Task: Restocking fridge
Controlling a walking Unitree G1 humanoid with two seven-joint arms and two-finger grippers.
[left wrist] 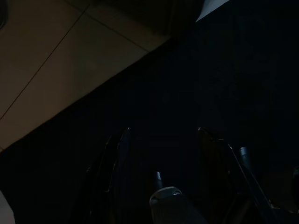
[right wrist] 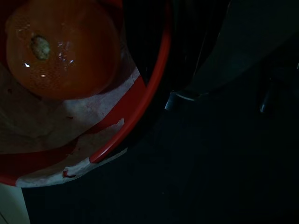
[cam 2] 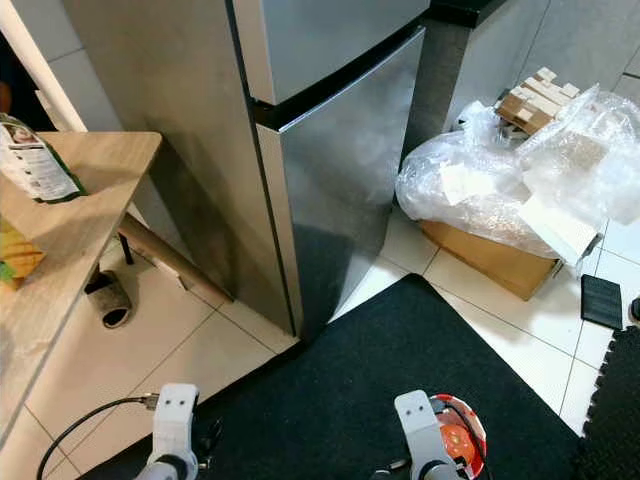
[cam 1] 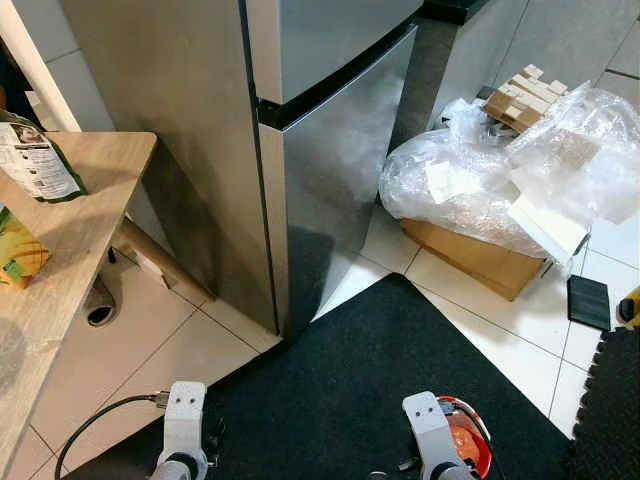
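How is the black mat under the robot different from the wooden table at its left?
The black mat lies flat on the tiled floor, dark and soft-looking; the wooden table stands raised on legs, pale with visible grain. The table carries printed food bags, while the mat shows bare in the eye views. Both sit close beside the closed steel fridge.

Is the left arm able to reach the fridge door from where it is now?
Probably not yet. The left gripper hangs low over the black mat, apart from the shut fridge door. Nothing blocks the way.
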